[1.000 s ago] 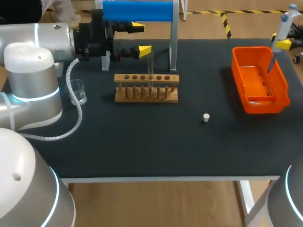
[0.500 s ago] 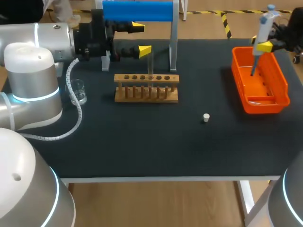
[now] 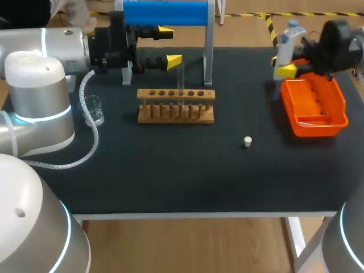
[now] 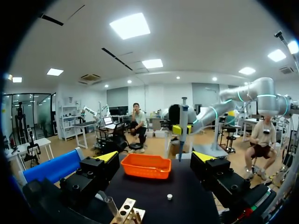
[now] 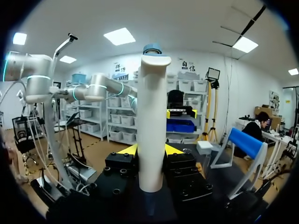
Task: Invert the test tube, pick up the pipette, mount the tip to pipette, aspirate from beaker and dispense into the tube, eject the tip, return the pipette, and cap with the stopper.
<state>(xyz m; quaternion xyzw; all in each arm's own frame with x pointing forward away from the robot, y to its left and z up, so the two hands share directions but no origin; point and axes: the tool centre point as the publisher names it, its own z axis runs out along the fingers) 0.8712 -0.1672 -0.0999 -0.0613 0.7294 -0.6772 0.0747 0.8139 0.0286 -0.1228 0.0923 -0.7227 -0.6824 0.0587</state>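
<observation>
The table (image 3: 170,176) is showing a plain black top, the basket (image 3: 339,105) is glowing orange, the rack (image 3: 176,112) is showing pale brown wood, and the stopper (image 3: 247,141) is showing white. The pipette (image 5: 150,121) is wearing a white body with a blue cap. The left gripper (image 3: 169,45) and right gripper (image 5: 150,150) are showing black bodies with yellow tips, and the left arm (image 3: 34,79) and right arm (image 3: 352,244) are showing silver-grey shells with cyan rings.

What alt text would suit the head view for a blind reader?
The right gripper holds a white pipette upright beside an orange basket. The left gripper sits open behind a wooden rack with one test tube; a beaker and a white stopper stand on the table.
</observation>
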